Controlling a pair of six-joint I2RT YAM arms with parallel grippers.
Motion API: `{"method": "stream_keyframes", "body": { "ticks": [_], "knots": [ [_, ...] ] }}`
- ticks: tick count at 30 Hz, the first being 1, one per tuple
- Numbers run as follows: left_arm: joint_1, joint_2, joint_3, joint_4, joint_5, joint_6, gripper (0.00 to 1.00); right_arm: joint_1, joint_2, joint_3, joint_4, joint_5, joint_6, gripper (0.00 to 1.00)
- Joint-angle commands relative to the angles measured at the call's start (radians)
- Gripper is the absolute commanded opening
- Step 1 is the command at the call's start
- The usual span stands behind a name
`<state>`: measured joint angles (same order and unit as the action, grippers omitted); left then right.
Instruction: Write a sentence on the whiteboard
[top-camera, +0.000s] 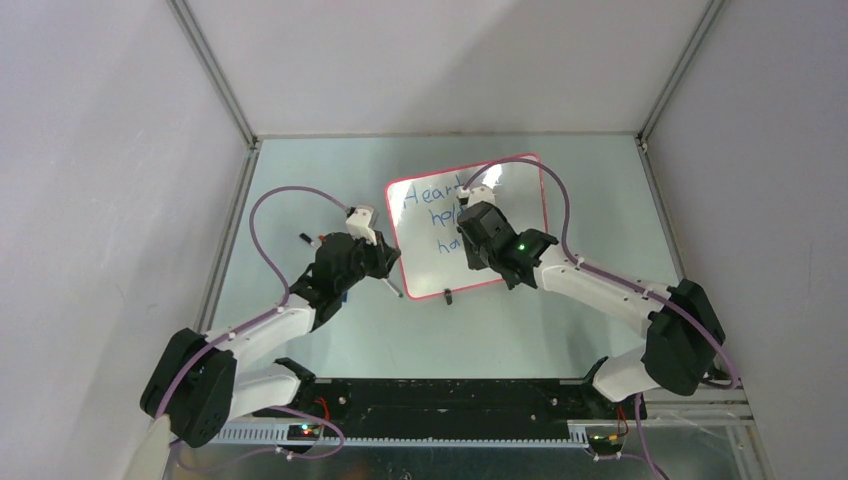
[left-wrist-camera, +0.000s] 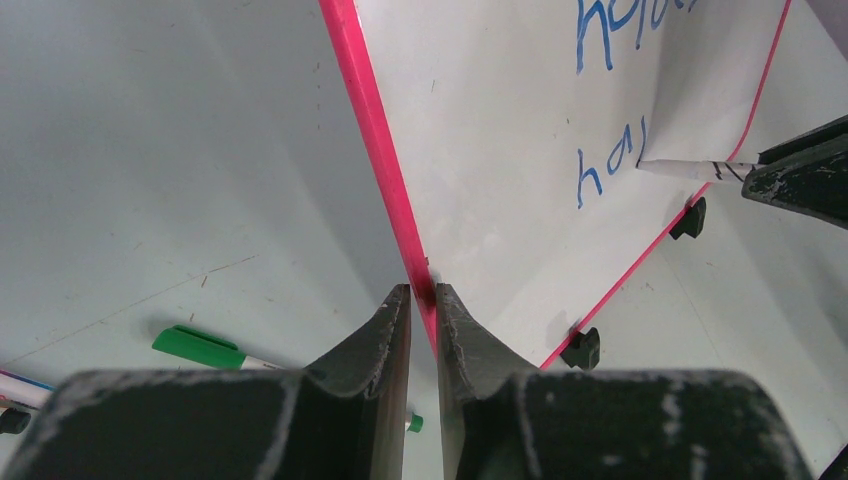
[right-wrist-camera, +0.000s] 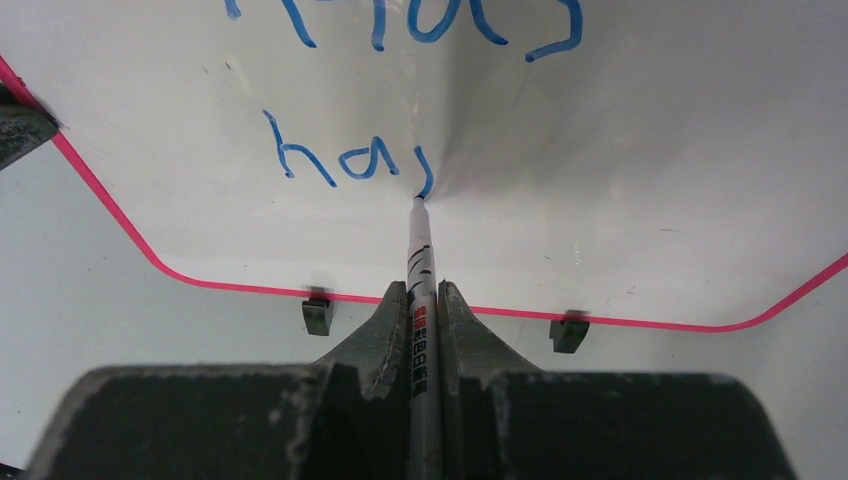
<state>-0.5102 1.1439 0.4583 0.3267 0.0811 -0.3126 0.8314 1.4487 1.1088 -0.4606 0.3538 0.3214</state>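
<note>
Your left claw (left-wrist-camera: 422, 292) pinches the whiteboard (left-wrist-camera: 500, 150) by its left frame; it looks light and slippery, so hold there; right claw (right-wrist-camera: 423, 290) pinches the marker (right-wrist-camera: 421, 245)

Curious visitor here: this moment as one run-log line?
left gripper: shut on whiteboard frame | right gripper: shut on marker | tip on sentence, third line

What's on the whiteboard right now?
Blue writing in three lines, and the marker, tip at the last letter, in the right gripper. From above, the right arm hides the line ends.
</note>
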Motion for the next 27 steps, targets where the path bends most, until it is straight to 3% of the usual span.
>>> {"method": "stream_keyframes", "body": {
  "ticks": [1,27],
  "knots": [
    [-0.004,-0.034,0.013,0.016,-0.012,0.024,0.20,0.006,0.011,-0.001,-0.014,0.020,0.011,0.00],
    [-0.004,-0.032,0.012,0.018,-0.012,0.023,0.20,-0.020,-0.021,0.045,0.043,-0.021,-0.029,0.00]
  ]
}}
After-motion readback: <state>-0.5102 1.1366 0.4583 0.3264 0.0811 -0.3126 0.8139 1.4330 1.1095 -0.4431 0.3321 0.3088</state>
